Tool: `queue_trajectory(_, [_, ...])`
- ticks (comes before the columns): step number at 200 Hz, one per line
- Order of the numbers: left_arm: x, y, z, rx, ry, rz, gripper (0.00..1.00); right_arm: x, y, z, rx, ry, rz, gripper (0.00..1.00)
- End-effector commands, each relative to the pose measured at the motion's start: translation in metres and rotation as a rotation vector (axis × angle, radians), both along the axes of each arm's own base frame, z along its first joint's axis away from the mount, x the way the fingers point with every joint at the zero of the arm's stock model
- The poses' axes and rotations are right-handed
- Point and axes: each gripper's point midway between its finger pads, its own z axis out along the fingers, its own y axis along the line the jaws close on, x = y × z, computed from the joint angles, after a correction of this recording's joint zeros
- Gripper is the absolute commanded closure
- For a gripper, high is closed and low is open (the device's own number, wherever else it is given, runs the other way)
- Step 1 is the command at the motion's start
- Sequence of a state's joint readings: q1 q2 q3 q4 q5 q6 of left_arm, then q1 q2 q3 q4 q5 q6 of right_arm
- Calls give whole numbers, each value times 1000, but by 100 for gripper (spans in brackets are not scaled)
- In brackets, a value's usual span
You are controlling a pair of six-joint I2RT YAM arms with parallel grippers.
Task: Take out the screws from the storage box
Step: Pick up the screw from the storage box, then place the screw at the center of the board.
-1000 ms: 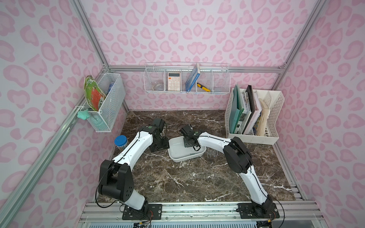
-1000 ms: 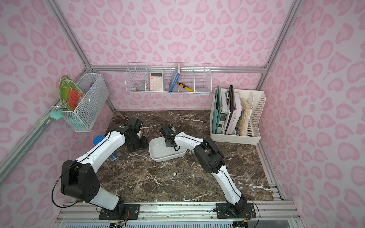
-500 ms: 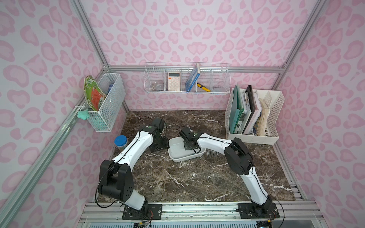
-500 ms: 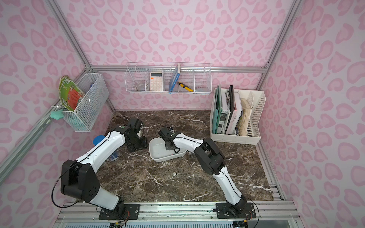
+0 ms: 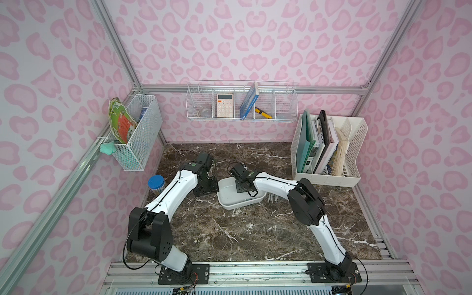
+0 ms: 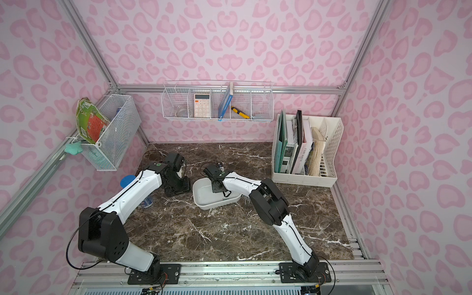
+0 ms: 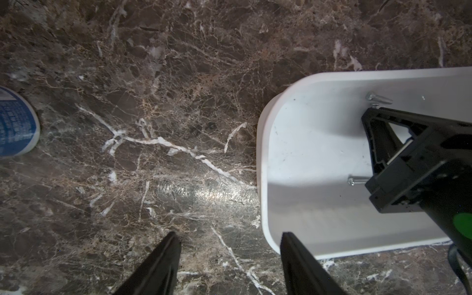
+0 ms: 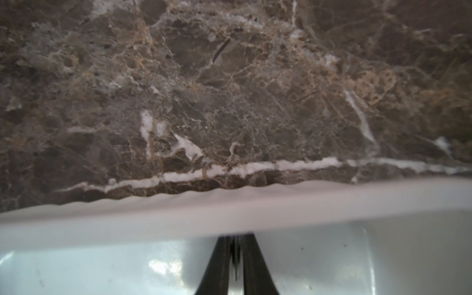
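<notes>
The screws (image 7: 378,98) lie in the storage box (image 7: 261,166) and right of it.

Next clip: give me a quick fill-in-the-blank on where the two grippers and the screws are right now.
1. The left gripper, at the storage box's corner, has its jaws ____.
2. The right gripper's tips are down inside the ____.
3. Several screws lie on the table, on the ____ arm's side of the box.
4. The jar standing on the table has a ____ lid.
Missing words: open; storage box; right; blue.
</notes>
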State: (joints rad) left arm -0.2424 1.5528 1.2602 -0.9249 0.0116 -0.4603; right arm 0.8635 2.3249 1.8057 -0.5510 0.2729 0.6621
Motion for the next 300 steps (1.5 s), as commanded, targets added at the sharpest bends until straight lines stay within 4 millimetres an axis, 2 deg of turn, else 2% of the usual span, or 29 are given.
queue_trajectory(1, [-2, 1, 1, 4, 4, -9, 33, -22, -23, -23, -86, 108, -12, 90])
queue_trajectory(26, [-3, 1, 0, 4, 8, -9, 33, -17, -25, -14, -78, 87, -19, 93])
queue_trajectory(42, [-2, 0, 1, 3, 4, -9, 33, -12, -19, 0, -49, 56, -9, 94])
queue_trajectory(50, [-1, 0, 1, 2, 2, -9, 33, -10, -16, 0, -38, 47, 0, 94])
queue_trajectory(52, [-2, 0, 1, 2, 3, -9, 33, -9, -13, 10, -21, 32, 4, 94])
queue_trajectory(56, [-2, 0, 1, 2, 3, -11, 33, -8, -11, 17, -5, 18, 9, 94])
queue_trajectory(90, [-2, -3, 0, -13, 5, -21, 33, -3, 3, 47, 117, -47, 37, 94])
queue_trajectory(127, [-3, -3, 1, -11, 3, -23, 33, -4, 1, 57, 140, -62, 29, 94])
queue_trajectory(183, [-3, -4, 1, -9, 3, -26, 33, -11, -26, 70, 104, -79, -21, 94])
queue_trajectory(224, [-3, -4, -1, -5, 12, -28, 33, -22, -57, 92, 102, -113, -69, 94])
queue_trajectory(254, [-3, -3, -1, 5, 11, -26, 33, -33, -89, 110, 103, -145, -135, 94])
queue_trajectory(258, [-3, -3, -1, 5, 12, -27, 33, -39, -98, 101, 89, -131, -143, 94])
queue_trajectory(283, [-3, -4, -1, 5, 9, -28, 33, -47, -123, 102, 139, -124, -187, 94])
queue_trajectory(300, [-4, -4, 0, 3, 8, -31, 33, -52, -138, 93, 166, -100, -214, 94])
